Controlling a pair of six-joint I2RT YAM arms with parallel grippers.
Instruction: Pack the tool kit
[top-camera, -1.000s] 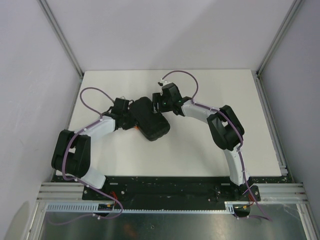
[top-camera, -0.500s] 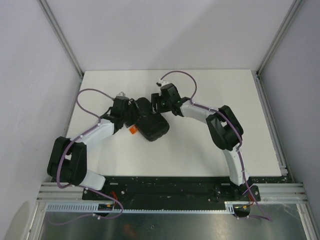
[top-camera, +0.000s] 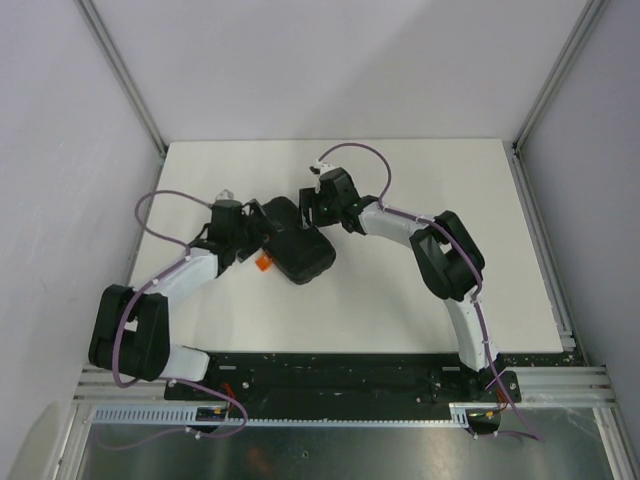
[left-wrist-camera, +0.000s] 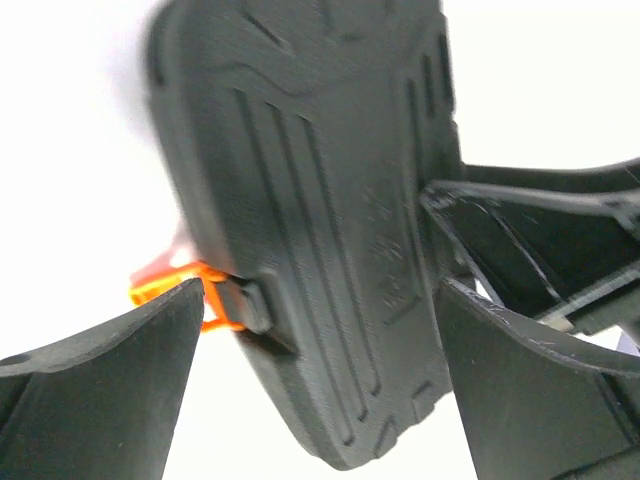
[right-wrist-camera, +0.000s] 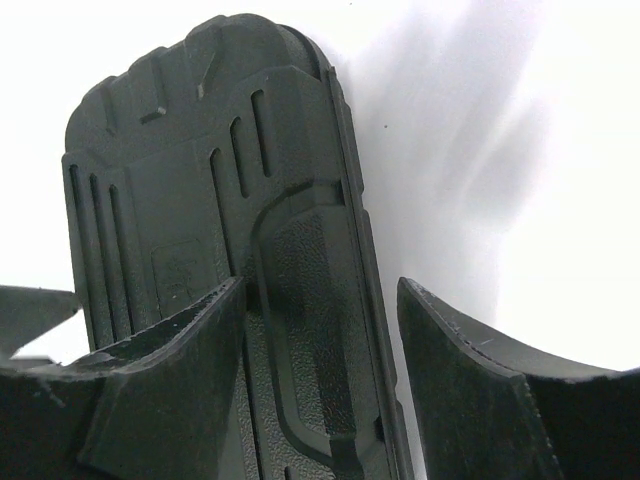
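1. The tool kit (top-camera: 294, 243), a black ribbed case, lies closed on the white tabletop (top-camera: 400, 290), near its middle, between both arms.
2. Its orange latch (top-camera: 263, 263) projects from the left edge.
3. Left end effector (left-wrist-camera: 320, 330): jaws spread wide, one on each side of the case, gripping nothing.
4. Right end effector (right-wrist-camera: 320, 330): jaws parted astride the case's right edge; whether they touch it cannot be told.

Case (top-camera: 296, 243) interior hidden, lid closed
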